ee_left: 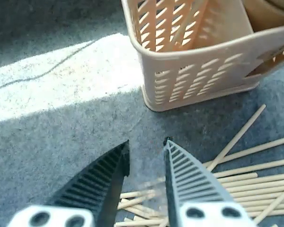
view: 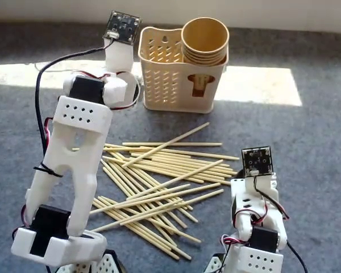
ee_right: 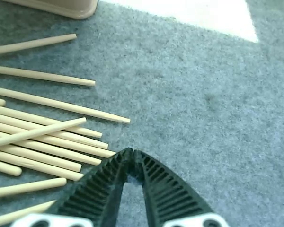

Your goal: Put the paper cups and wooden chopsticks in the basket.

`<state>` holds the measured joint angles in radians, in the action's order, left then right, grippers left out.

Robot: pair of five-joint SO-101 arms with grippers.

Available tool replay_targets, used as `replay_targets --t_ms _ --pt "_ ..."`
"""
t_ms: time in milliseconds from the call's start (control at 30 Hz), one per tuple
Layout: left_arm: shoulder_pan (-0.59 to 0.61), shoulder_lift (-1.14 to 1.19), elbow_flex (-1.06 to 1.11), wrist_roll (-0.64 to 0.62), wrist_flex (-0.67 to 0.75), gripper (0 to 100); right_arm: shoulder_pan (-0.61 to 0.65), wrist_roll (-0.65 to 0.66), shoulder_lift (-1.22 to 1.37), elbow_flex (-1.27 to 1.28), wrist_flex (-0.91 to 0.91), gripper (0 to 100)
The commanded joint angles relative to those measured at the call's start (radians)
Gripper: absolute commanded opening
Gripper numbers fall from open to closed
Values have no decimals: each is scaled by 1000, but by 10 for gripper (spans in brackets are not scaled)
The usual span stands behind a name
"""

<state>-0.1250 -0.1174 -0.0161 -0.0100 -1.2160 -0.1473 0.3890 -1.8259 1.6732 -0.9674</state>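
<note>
A beige slotted basket [view: 169, 77] stands at the back of the grey carpet, with a stack of paper cups [view: 205, 38] in its right compartment. Many wooden chopsticks [view: 159, 182] lie scattered in front of it. My left gripper [ee_left: 146, 144] hangs open and holds nothing, above the carpet just short of the basket [ee_left: 199, 52], with chopsticks [ee_left: 248, 172] off to one side. My right gripper [ee_right: 132, 152] is shut on nothing, its tips low over bare carpet beside the chopsticks [ee_right: 42, 132] at the pile's right end.
A bright sunlit strip [view: 261, 85] crosses the carpet behind the basket. The left arm [view: 74, 153] stretches over the left edge of the pile. The right arm [view: 256, 216] sits at the front right, with bare carpet [view: 312, 159] to its right.
</note>
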Motion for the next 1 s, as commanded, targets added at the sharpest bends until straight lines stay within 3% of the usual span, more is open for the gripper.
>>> replay_targets --t_ms 0,267,367,733,967 --pt "-64 -58 67 69 -3 129 5 -9 -7 107 22 6" --pt "-131 -56 225 78 25 129 5 -9 -7 107 22 6" --pt "-182 -53 288 143 54 129 5 -9 -7 107 22 6" --pt "-226 -45 521 158 334 129 5 -9 -7 107 22 6" --pt "-228 -41 562 158 394 129 5 -9 -7 107 22 6"
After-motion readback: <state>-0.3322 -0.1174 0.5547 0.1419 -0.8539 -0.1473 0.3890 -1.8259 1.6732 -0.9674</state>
